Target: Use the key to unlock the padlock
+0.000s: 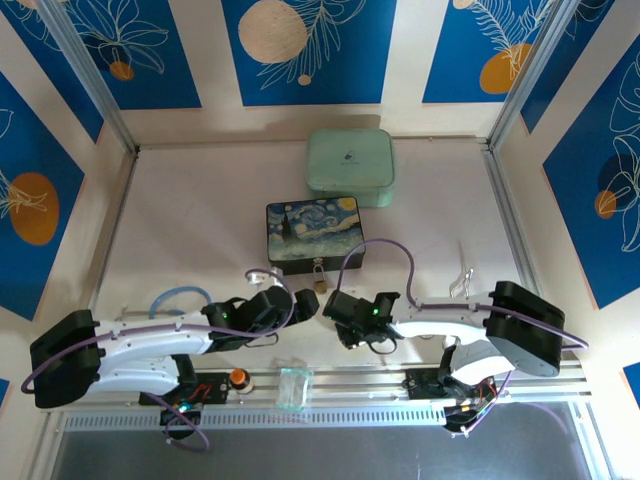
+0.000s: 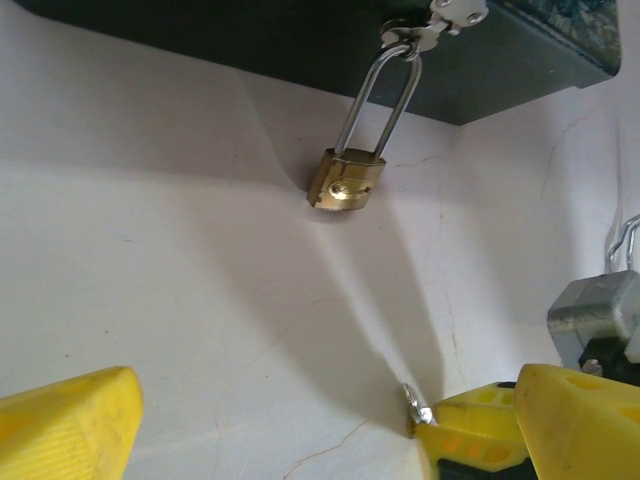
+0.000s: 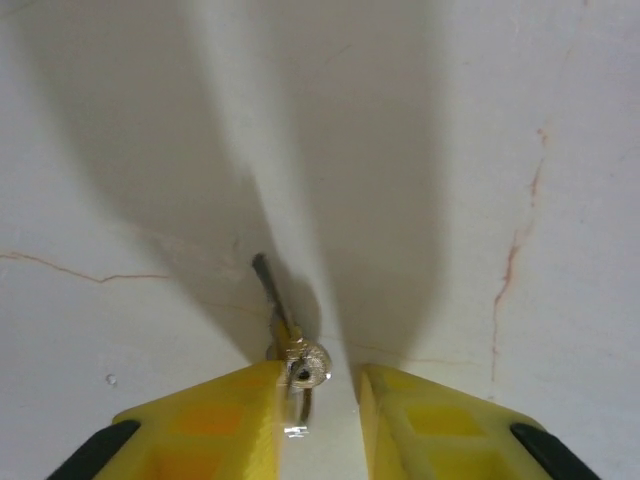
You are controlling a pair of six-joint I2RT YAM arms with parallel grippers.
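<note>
Between right pincer (image 3: 318, 420) fingers, key (image 3: 290, 350)

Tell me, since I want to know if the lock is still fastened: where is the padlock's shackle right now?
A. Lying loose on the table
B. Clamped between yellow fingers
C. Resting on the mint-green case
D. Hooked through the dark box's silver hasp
D: in the left wrist view the padlock hangs by its shackle from the hasp on the dark box, body on the table.

Brass-gold padlock (image 2: 345, 183), silver shackle; silvery-grey key (image 3: 290, 345); yellow jaws; starry-night painted tin box (image 1: 314, 231).
</note>
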